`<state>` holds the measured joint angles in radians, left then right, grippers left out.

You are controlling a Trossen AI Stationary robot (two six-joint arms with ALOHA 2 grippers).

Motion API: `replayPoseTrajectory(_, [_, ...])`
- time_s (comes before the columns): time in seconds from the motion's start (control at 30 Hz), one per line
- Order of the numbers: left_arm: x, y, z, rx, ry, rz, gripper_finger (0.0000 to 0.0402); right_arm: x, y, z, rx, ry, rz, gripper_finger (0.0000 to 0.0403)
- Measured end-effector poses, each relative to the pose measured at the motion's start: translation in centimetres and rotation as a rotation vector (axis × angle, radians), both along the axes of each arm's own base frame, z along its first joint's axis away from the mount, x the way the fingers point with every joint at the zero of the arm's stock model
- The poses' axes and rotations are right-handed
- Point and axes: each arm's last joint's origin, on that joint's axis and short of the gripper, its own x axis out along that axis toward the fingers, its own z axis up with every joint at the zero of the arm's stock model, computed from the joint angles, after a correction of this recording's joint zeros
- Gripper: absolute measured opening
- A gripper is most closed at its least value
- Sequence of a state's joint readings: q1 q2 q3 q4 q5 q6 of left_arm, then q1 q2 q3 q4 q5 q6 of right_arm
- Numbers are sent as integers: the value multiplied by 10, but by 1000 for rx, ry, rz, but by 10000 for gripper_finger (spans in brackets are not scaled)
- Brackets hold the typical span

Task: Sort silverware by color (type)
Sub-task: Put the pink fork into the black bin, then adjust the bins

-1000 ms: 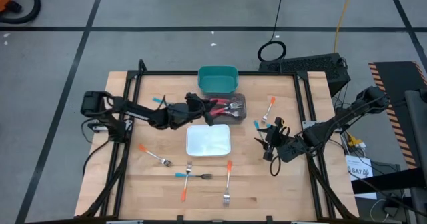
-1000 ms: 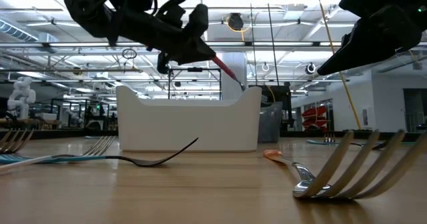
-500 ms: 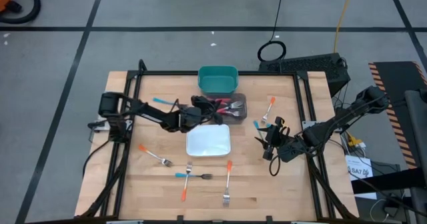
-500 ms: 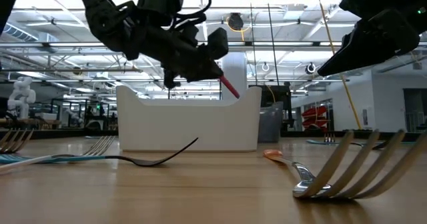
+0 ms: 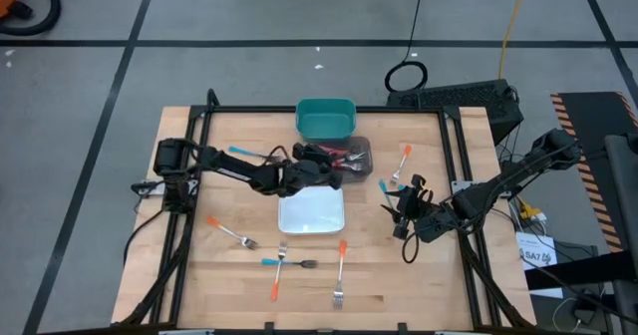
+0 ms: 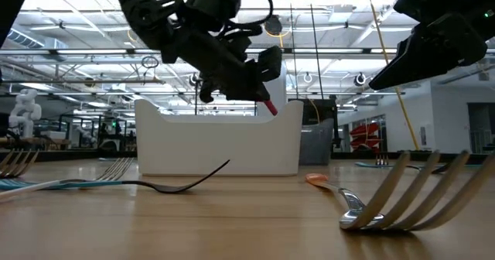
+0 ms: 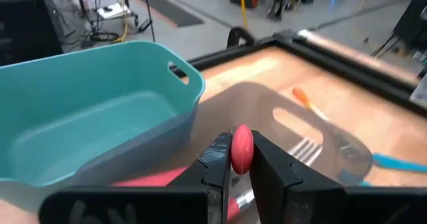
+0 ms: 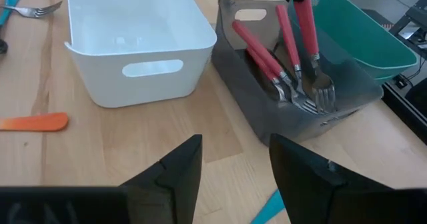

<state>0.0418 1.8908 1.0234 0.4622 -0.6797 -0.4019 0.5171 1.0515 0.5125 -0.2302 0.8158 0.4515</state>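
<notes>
Silverware sorting — a red-handled fork [image 7: 241, 148] clamped in the left gripper [image 5: 321, 163] over the dark bin [image 5: 361, 162].

Left gripper's jaws are pressed together on the fork's red handle, which hangs head-down into the dark bin, among the other red-handled forks [image 8: 267, 62] already lying there with heads toward one end. The teal bin [image 5: 326, 118] sits touching the dark bin's far side; the white bin [image 5: 311, 211] sits just on its near side. Right gripper [image 5: 402, 213] hovers to the right of the dark bin, jaws apart and holding nothing — an orange-handled fork [image 5: 403, 163] and a blue-handled fork [image 5: 383, 186] lie on the table [image 5: 199, 275] between it and the bin. More forks, orange and blue, are scattered on the wood well nearer than the white bin, and one blue-handled fork [image 5: 239, 151] lies to the dark bin's left, beside the left arm.
</notes>
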Motion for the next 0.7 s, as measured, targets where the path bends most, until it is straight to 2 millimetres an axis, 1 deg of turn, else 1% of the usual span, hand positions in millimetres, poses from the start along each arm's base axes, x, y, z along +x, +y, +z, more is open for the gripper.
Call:
replayPoseTrajectory(0.13, [6, 0, 5, -21, 99, -32, 50, 0, 0, 0, 2, -1, -1, 169])
replayPoseTrajectory(0.2, [9, -1, 9, -33, 126, -48, 63, 0, 0, 0, 3, -2, -2, 169])
replayPoseTrajectory(0.33, [12, 0, 16, -59, 177, -35, 112, 0, 0, 0, 5, -3, -4, 169])
replayPoseTrajectory(0.5, [10, -2, 15, -53, 229, -5, 170, 0, 0, 0, 6, -3, -3, 169])
replayPoseTrajectory(0.6, [8, -10, 20, -23, 255, -28, 184, 0, 0, 0, 7, -3, -2, 169])
replayPoseTrajectory(0.63, [7, -13, 24, -9, 256, -44, 185, 0, 0, 0, 7, -3, -2, 169])
replayPoseTrajectory(0.7, [0, -21, 35, 16, 303, -80, 186, 0, 0, 0, 7, 0, -1, 169])
